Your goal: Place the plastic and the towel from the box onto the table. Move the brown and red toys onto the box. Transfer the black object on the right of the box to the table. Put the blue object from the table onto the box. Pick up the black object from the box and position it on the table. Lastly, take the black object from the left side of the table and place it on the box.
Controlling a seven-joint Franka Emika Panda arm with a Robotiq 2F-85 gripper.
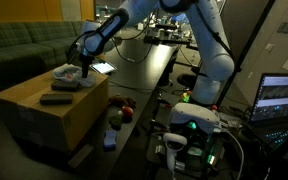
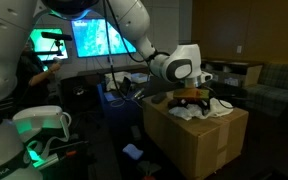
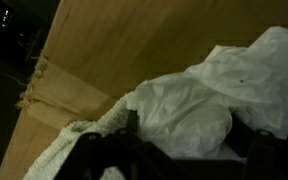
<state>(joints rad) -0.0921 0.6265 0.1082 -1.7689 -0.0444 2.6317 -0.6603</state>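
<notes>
Gripper (image 1: 85, 72) low over plastic (image 3: 219, 85) and towel (image 3: 69, 150), heaped near far corner of box (image 1: 34, 110) top. Jaws wide, straddling plastic crumple, apparently set to pinch it for transfer to desk (image 1: 152, 72). Nothing lifted yet. Red toy (image 1: 125, 112) beside box, untouched.

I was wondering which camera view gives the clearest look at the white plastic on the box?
The wrist view: the white plastic fills its right half, close and crumpled, lying on the box. In both exterior views it is only a small pale heap by the gripper.
</notes>
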